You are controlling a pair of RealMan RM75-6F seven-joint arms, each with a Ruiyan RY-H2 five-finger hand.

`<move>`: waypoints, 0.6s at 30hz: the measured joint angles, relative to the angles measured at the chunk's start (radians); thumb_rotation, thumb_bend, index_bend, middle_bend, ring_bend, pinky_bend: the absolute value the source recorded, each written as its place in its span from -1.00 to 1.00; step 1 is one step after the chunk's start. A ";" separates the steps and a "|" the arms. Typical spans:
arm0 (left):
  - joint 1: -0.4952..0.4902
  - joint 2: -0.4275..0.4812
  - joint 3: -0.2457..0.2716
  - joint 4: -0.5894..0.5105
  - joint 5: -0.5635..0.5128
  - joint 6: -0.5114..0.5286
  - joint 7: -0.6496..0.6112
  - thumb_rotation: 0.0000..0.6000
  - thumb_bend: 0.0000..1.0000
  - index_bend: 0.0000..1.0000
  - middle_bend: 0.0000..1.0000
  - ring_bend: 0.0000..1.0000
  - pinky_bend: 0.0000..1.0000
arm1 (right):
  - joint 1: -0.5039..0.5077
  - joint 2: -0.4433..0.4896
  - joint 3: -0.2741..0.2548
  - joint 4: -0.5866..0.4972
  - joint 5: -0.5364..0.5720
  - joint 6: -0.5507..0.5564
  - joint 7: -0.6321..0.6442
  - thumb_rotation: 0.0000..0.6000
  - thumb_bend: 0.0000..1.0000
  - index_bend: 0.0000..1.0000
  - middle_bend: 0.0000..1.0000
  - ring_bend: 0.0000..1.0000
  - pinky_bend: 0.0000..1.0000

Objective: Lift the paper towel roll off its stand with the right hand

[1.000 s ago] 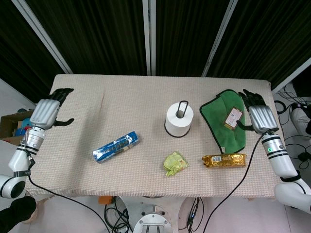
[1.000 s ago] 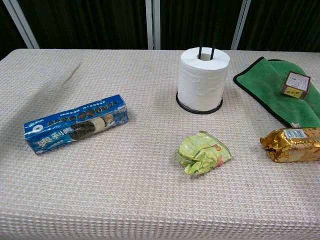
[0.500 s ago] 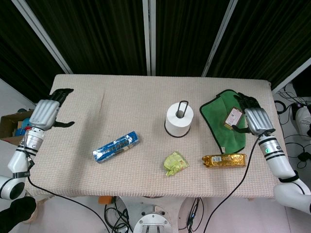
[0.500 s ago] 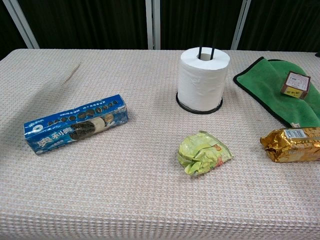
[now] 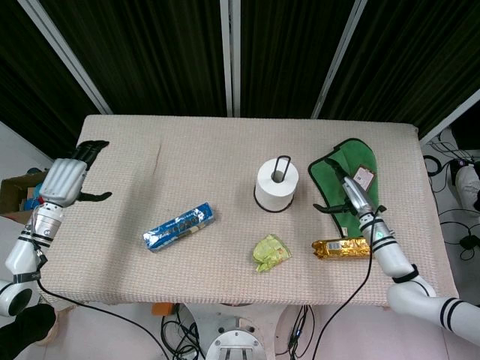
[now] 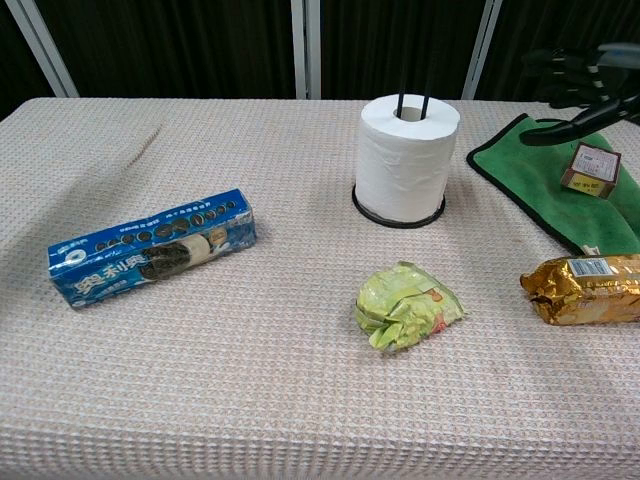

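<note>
— what's behind the table (image 5: pixel 225 142)?
— dark curtains (image 5: pixel 157 52) split by pale metal bars (image 5: pixel 231 56).
— and the table itself?
— covered in a beige woven cloth (image 6: pixel 250 380). pale floor (image 5: pixel 11 150) beside it, black cables (image 5: pixel 180 334) below.

The paper towel roll (image 5: pixel 277 184) is white, full and upright, seated on its stand (image 5: pixel 280 163), a black circular base ring with a thin black wire loop rising through the core and protruding just above the top. It stands mid-counter, toward the far side.
</note>
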 measured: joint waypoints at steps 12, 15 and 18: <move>0.023 0.020 0.015 -0.004 0.042 0.055 -0.029 0.71 -0.82 -0.80 -0.78 -0.80 -0.48 | 0.080 -0.205 0.038 0.144 0.062 -0.047 0.028 1.00 -0.85 -1.00 -1.00 -1.00 -1.00; 0.030 0.028 0.021 -0.003 0.050 0.063 -0.035 0.72 -0.82 -0.81 -0.78 -0.80 -0.48 | 0.091 -0.213 0.044 0.150 0.069 -0.079 0.046 1.00 -0.85 -1.00 -1.00 -1.00 -1.00; 0.033 0.031 0.022 -0.001 0.051 0.067 -0.045 0.72 -0.82 -0.80 -0.78 -0.80 -0.48 | 0.107 -0.219 0.050 0.156 0.075 -0.122 0.064 1.00 -0.85 -1.00 -1.00 -1.00 -1.00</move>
